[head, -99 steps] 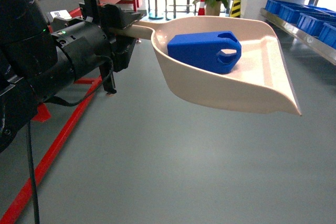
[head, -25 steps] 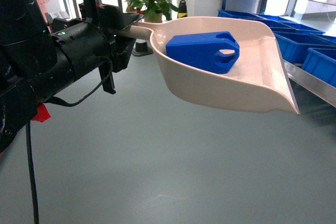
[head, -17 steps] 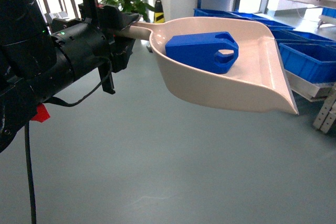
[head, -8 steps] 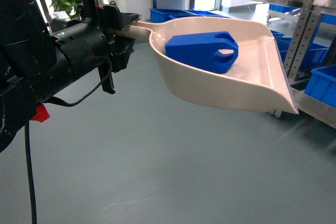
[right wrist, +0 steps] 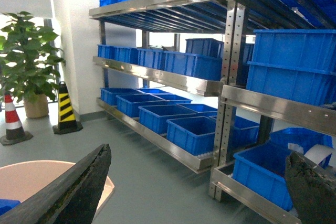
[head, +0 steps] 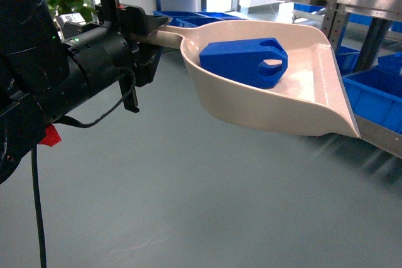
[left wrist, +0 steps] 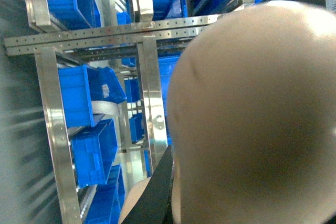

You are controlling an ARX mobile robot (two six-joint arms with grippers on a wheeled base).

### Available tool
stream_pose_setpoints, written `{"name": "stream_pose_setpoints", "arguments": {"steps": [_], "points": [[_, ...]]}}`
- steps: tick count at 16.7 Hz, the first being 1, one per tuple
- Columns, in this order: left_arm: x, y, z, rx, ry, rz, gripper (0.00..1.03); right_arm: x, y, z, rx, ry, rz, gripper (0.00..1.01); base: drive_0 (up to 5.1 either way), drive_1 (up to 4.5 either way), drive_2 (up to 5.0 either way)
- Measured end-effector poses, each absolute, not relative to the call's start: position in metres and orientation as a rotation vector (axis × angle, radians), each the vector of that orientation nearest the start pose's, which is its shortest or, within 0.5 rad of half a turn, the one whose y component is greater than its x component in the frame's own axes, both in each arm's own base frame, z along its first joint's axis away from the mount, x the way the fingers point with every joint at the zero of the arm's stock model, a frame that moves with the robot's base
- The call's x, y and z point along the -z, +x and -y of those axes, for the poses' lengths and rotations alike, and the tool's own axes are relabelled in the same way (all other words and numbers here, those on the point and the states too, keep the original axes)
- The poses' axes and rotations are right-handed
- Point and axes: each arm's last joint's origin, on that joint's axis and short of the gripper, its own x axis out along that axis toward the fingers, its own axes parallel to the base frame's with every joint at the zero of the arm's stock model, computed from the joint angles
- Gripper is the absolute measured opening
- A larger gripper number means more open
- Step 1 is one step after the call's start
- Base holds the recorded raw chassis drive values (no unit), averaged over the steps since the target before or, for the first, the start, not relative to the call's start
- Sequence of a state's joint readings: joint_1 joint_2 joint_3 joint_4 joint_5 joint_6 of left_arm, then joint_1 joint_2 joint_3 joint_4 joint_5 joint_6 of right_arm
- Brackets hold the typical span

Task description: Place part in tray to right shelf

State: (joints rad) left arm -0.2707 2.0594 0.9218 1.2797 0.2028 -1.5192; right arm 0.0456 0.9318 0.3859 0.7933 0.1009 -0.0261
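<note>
I see the left gripper clamped on the smooth beige tray handle. Glossy blue part lies inside the scoop. Right gripper fingers spread wide, facing steel shelf.

Head: looks forward and down, near the pale beige plastic scoop.
Left wrist: pressed against scoop, facing the steel shelves.
Right wrist: faces same shelves, farther back.
</note>
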Motion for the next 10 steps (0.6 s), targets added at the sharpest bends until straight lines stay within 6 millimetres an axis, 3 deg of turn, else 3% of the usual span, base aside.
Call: {"name": "stream_pose_setpoints", "arguments": {"steps": [10], "points": [[-0.153, 0.3804, 0.1116, 0.486, -1.491, -0.245, 0.16, -0.2632, 0.1966, -0.0061, 0.058, -0.008, 0.246, 0.98, -1.6, -1.64, -1.6]]}}
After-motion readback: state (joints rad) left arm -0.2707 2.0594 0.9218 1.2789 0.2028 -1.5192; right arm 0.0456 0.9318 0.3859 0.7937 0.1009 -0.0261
